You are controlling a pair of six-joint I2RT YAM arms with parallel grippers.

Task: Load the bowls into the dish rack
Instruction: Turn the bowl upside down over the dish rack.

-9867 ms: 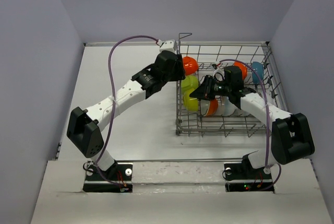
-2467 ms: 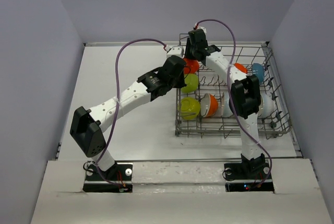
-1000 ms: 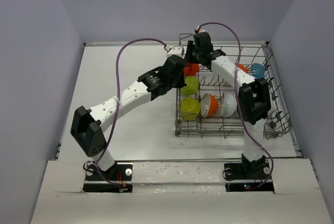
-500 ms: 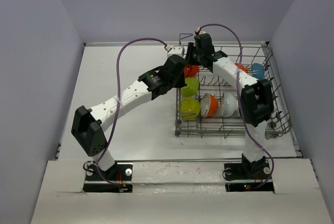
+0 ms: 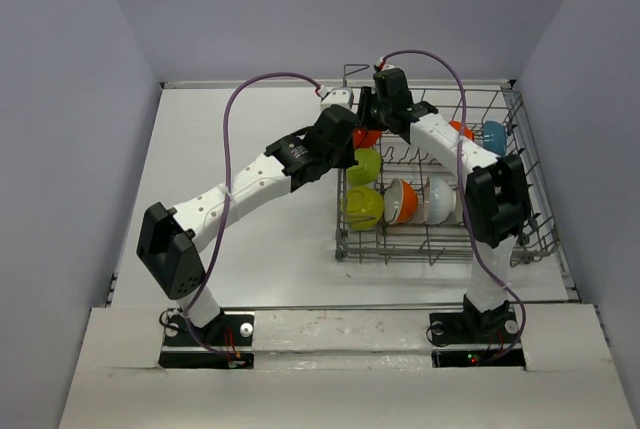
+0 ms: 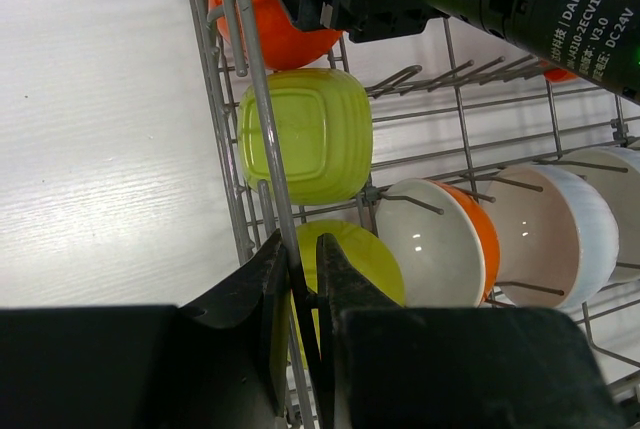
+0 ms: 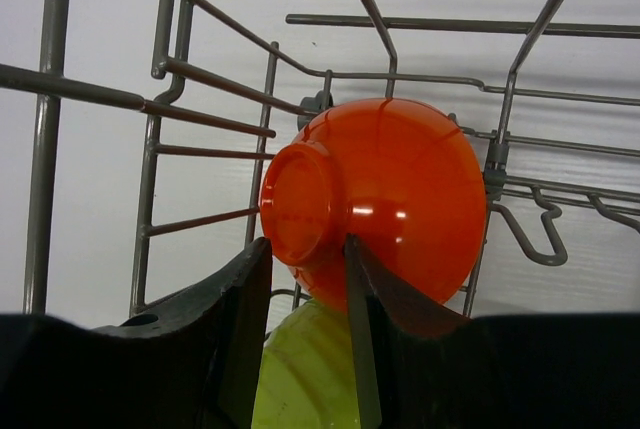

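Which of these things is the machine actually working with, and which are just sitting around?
Part of the job: rack; orange bowl, square green bowl, second green bowl, orange-and-white bowl, white bowl, blue bowl; left hand, clamped on the rack's wire; right hand, part open at the orange bowl's foot.
Just there: table, purple cable.

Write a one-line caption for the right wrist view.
Right gripper is part open at the orange bowl in a dish rack corner.
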